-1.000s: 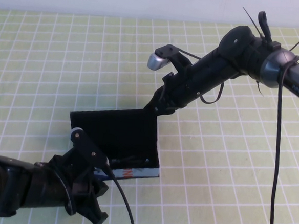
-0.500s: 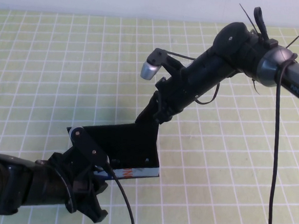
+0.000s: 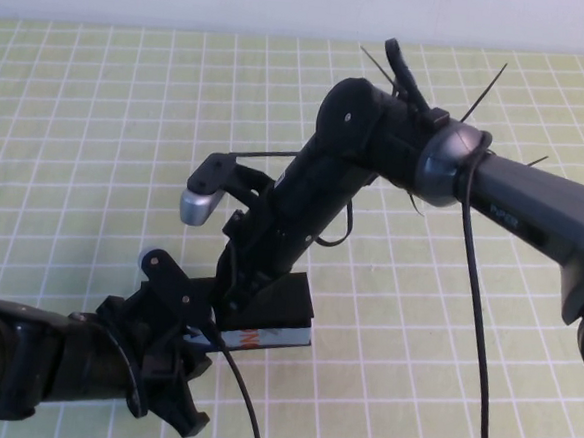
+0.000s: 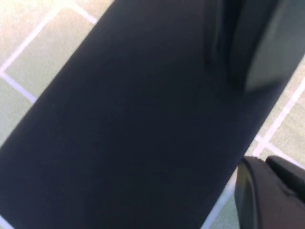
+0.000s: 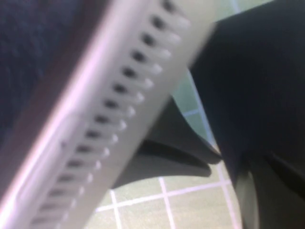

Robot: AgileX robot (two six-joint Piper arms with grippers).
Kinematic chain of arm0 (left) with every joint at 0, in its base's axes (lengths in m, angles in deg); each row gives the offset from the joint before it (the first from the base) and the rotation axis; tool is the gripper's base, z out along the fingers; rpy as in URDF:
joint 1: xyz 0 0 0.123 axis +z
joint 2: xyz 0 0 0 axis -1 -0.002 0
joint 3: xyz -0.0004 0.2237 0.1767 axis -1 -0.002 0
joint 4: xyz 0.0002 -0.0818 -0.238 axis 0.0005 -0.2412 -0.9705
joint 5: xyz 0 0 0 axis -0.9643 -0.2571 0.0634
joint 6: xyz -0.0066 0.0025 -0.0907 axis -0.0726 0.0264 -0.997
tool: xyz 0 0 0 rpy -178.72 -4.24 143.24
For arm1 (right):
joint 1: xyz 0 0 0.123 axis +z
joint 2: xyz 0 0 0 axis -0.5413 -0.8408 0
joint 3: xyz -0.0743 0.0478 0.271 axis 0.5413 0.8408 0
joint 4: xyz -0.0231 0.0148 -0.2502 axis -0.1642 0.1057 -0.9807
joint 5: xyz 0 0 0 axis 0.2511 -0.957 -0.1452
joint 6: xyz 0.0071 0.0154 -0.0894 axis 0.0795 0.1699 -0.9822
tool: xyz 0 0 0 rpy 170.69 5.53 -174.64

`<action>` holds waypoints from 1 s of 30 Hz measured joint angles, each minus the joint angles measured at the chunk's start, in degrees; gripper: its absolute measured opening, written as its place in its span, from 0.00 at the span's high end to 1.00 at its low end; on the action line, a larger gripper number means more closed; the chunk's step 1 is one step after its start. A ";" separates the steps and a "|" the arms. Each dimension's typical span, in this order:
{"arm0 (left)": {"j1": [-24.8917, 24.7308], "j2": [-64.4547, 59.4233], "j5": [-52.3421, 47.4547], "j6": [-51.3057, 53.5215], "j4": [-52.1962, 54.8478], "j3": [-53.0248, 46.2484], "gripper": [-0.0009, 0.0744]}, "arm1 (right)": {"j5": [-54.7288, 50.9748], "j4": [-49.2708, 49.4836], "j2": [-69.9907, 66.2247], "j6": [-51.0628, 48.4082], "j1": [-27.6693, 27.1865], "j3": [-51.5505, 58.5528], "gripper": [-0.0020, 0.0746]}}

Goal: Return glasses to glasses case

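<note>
High view: right gripper (image 3: pixel 234 300) and left gripper (image 3: pixel 187 322) hide glasses case (image 3: pixel 283 324).

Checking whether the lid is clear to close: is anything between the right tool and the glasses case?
Nothing visible: the right tool, shut, is down at the glasses case from behind. The left tool is at its front-left edge. The glasses aren't visible.

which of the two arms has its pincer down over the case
The right pincer, reaching down onto the glasses case; the left pincer sits low beside its near-left edge.
</note>
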 joint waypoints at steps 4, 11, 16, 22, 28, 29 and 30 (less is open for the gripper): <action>0.00 1.52 -1.53 0.25 2.07 0.00 0.99 | 0.00 -0.42 -0.97 0.98 0.22 1.02 0.99; 0.00 7.69 -2.00 -3.41 13.51 0.00 0.99 | -0.14 -0.25 -1.32 2.22 0.01 0.56 0.99; 0.00 12.95 -7.91 -14.38 32.85 0.04 0.99 | -0.35 -4.69 -0.73 5.34 -0.74 -2.94 0.99; 0.00 16.83 -28.77 -48.67 67.62 6.61 0.99 | -0.48 -13.05 5.72 13.50 -2.44 -7.55 0.99; 0.62 17.75 -51.04 -89.02 100.08 20.58 0.99 | -1.46 -22.79 14.04 28.26 -2.54 -8.27 0.99; 1.49 18.55 -52.22 -92.87 103.13 22.56 0.99 | -1.57 -24.47 15.38 30.35 -2.54 -8.27 0.99; 2.48 19.48 -52.36 -95.15 104.74 24.02 0.99 | -1.71 -25.85 16.53 32.19 -2.54 -8.27 0.99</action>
